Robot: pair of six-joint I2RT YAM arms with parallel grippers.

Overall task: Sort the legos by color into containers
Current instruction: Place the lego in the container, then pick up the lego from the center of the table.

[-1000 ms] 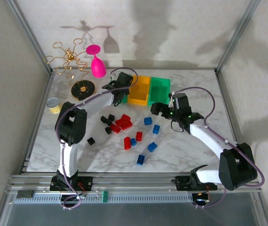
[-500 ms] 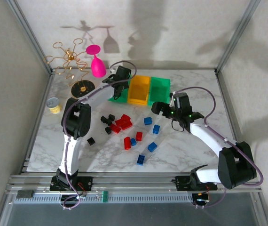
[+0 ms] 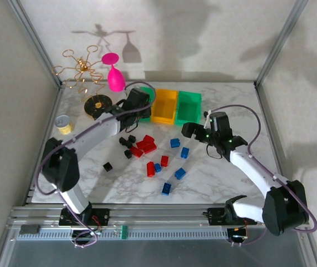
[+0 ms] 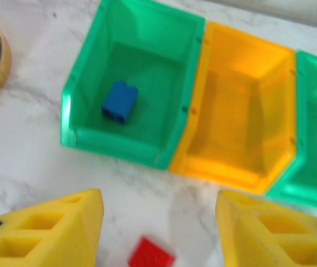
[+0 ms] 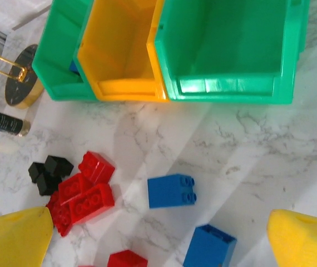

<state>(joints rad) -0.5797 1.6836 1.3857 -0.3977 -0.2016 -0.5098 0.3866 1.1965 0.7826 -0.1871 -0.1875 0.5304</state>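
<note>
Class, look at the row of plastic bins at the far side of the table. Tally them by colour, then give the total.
Green bins: 2, left and right
Yellow-orange bin: 1
Total: 3

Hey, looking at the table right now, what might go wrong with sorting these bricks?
1. The red bricks lie right against the black bricks, so a pinch there may lift two colours at once.
2. The left green bin, already holding a blue brick, sits flush against the yellow-orange bin; a release near the shared wall could land in the wrong one.
</note>
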